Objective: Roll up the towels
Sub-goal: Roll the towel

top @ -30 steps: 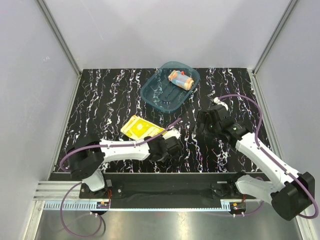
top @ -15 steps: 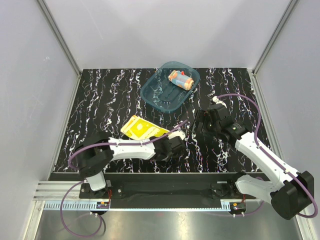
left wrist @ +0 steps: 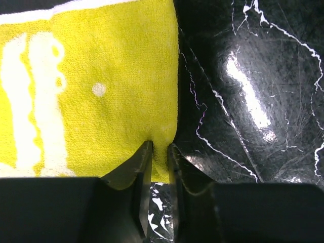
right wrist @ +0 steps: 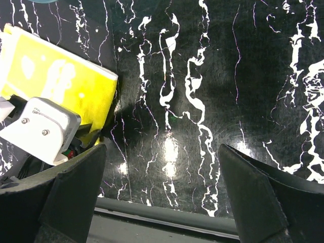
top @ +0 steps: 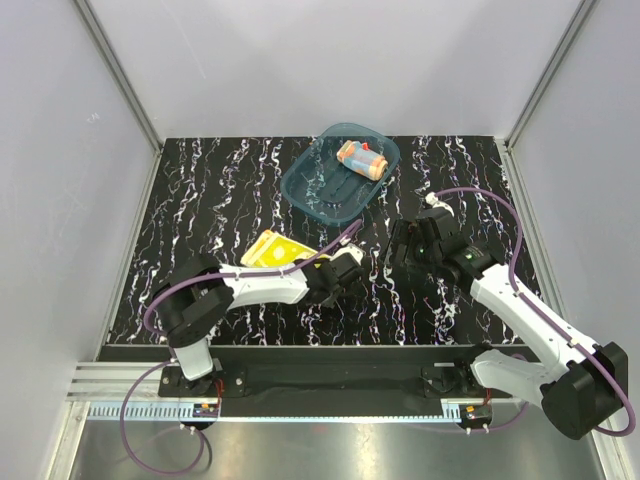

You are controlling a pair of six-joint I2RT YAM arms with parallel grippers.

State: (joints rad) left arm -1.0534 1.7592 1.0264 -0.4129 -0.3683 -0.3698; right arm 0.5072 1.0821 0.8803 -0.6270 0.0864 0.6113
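Top camera looks down from behind — close wrist cameras share the yellow towel [left wrist: 91,101].

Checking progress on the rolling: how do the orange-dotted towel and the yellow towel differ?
The orange-dotted towel is rolled up; the yellow towel lies flat. The dotted one sits in the teal tub; the yellow one lies on the table, its edge pinched by the left gripper. Both are small patterned cloths.
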